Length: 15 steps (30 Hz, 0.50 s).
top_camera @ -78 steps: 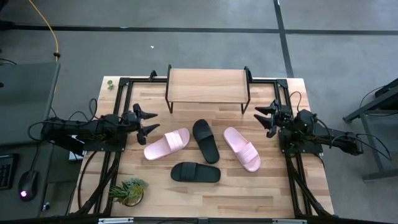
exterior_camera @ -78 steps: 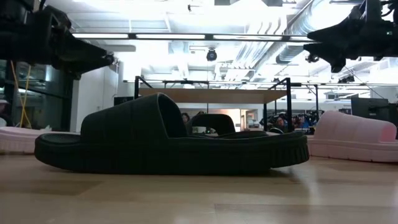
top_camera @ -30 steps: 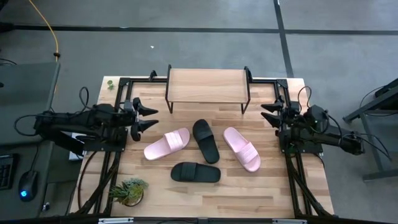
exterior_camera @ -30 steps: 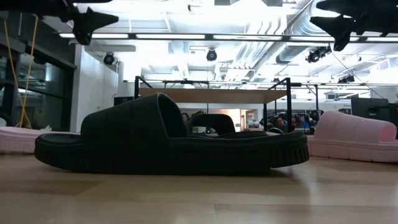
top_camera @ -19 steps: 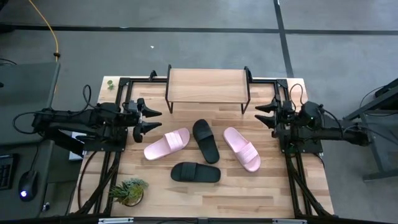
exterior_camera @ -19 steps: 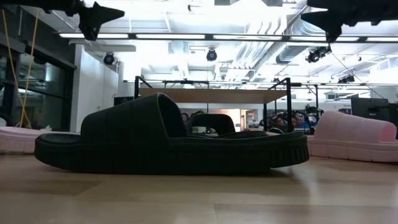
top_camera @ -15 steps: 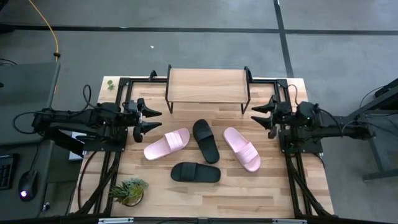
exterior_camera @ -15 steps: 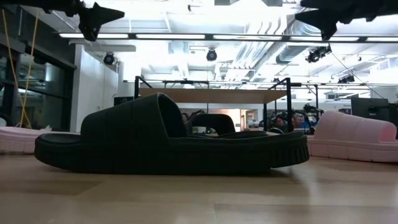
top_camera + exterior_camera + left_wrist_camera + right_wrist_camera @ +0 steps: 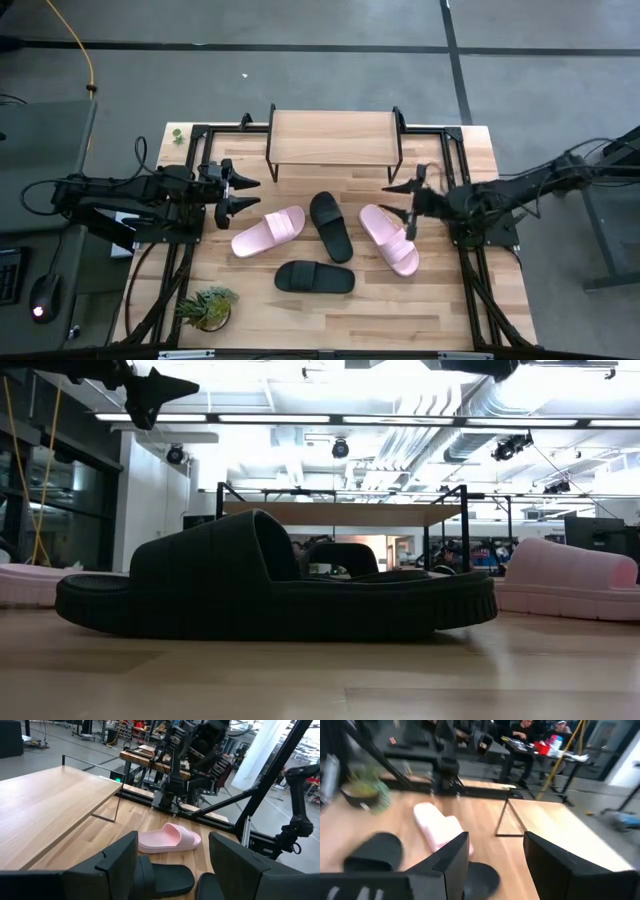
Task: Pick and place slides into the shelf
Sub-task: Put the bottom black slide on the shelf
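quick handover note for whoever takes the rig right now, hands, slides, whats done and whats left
Left hand: open, empty, waiting above the table's left side near the left pink slide.
Right hand: open, empty, reaching out above the right pink slide, not gripping it.
Slides: all four lie on the table in front of the shelf; one black slide sits between the pink ones, the other black slide nearest the front edge.
Done: nothing placed; the shelf top is bare.
Left: pick and place all four slides, probably starting with the right pink one.
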Each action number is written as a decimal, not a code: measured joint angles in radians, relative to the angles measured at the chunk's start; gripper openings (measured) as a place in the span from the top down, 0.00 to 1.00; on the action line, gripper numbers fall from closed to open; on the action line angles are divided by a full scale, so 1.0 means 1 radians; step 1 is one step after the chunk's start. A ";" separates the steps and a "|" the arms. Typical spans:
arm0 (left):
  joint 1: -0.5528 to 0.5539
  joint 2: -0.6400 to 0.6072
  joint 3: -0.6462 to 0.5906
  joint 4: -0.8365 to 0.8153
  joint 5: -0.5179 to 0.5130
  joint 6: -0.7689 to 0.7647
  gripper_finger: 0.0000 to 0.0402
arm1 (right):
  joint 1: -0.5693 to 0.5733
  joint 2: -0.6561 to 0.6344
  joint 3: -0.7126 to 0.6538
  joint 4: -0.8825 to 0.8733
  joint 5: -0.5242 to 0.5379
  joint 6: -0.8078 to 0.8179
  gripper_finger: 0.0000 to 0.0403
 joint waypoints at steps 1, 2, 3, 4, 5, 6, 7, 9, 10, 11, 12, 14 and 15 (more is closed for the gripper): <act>0.000 0.000 0.000 0.000 0.000 0.000 0.44 | 0.021 0.031 0.021 -0.013 0.041 -0.011 0.55; 0.000 0.000 0.000 0.000 -0.001 0.000 0.44 | 0.041 0.061 0.040 -0.027 0.086 -0.026 0.55; 0.000 0.000 0.000 0.000 -0.002 0.000 0.44 | 0.060 0.091 0.060 -0.045 0.126 -0.035 0.55; 0.000 0.000 0.000 0.001 -0.002 0.000 0.44 | 0.077 0.121 0.080 -0.062 0.163 -0.047 0.55; 0.000 0.000 0.000 0.001 -0.002 0.000 0.44 | 0.093 0.150 0.100 -0.081 0.195 -0.055 0.55; 0.000 0.000 0.000 0.002 -0.002 0.000 0.44 | 0.107 0.178 0.120 -0.102 0.224 -0.062 0.55; 0.000 0.000 0.000 0.003 -0.002 0.000 0.44 | 0.120 0.205 0.138 -0.121 0.246 -0.068 0.55; 0.000 0.000 0.000 0.003 -0.002 0.000 0.44 | 0.140 0.261 0.171 -0.149 0.279 -0.075 0.55; 0.000 0.000 0.000 0.003 -0.002 0.000 0.44 | 0.148 0.285 0.184 -0.160 0.283 -0.075 0.55; 0.000 0.000 0.000 0.003 -0.002 0.000 0.44 | 0.153 0.309 0.198 -0.172 0.284 -0.075 0.55; 0.000 -0.001 0.000 0.003 -0.002 0.000 0.44 | 0.158 0.331 0.212 -0.179 0.284 -0.076 0.55; 0.000 -0.003 0.000 0.003 -0.002 0.000 0.44 | 0.164 0.370 0.235 -0.189 0.280 -0.084 0.55; 0.000 -0.003 0.000 0.005 -0.002 0.001 0.44 | 0.166 0.386 0.244 -0.191 0.279 -0.090 0.55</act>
